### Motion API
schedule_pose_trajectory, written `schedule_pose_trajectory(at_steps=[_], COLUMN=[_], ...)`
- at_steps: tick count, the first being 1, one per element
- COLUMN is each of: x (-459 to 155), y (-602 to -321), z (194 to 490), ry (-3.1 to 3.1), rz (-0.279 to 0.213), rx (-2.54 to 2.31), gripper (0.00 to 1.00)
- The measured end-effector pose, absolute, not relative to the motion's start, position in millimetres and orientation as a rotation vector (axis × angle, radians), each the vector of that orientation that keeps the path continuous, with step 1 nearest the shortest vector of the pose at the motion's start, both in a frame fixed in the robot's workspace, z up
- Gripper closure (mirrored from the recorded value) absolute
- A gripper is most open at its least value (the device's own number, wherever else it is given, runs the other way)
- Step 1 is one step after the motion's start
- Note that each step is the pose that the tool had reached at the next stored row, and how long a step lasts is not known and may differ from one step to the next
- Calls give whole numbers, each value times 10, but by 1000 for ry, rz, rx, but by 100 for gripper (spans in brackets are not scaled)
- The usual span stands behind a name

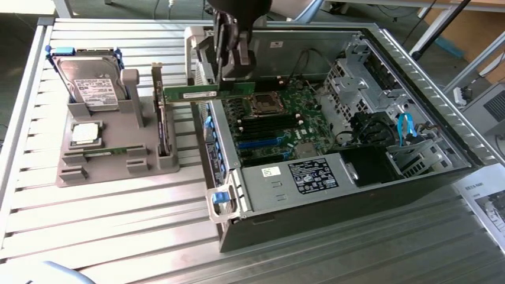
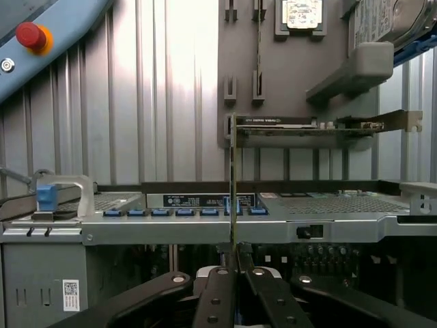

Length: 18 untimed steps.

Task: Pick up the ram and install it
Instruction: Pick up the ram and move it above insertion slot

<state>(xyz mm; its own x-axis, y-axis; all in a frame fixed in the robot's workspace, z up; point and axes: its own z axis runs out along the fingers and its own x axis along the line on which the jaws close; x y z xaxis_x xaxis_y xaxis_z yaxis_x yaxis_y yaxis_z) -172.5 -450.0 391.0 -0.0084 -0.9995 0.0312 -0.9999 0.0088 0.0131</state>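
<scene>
Pinching the ram [image 1: 193, 93] by 1 end, the pincer [image 1: 236, 81] hangs over the open computer case [image 1: 355, 213] in the exterior view. The green stick lies level in the air. Its free end points toward the exterior view's left, above the case wall that faces the grey holder [image 1: 110, 163], and it is raised off the motherboard [image 1: 300, 118]. The holder rests on the slatted surface [image 1: 118, 225]. On it stand a hard drive [image 1: 87, 83] and an upright expansion card [image 1: 162, 118], with a processor [image 1: 85, 133] lying flat near the drive.

From the wrist view, the ram [image 2: 233, 178] appears edge-on as a thin line, with the pincer [image 2: 235, 256] pressed on it from both sides. Beyond it sit the case's rim [image 2: 205, 225], the expansion card [image 2: 307, 124] in the holder [image 2: 273, 68], and a red button [image 2: 29, 35].
</scene>
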Motion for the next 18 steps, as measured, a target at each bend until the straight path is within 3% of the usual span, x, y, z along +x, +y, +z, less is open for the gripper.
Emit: schedule_pose_trajectory(at_steps=[18], x=[-1205], y=[-4497], z=[3910], ry=[-2200], rz=[20], rx=[2198], gripper=[88])
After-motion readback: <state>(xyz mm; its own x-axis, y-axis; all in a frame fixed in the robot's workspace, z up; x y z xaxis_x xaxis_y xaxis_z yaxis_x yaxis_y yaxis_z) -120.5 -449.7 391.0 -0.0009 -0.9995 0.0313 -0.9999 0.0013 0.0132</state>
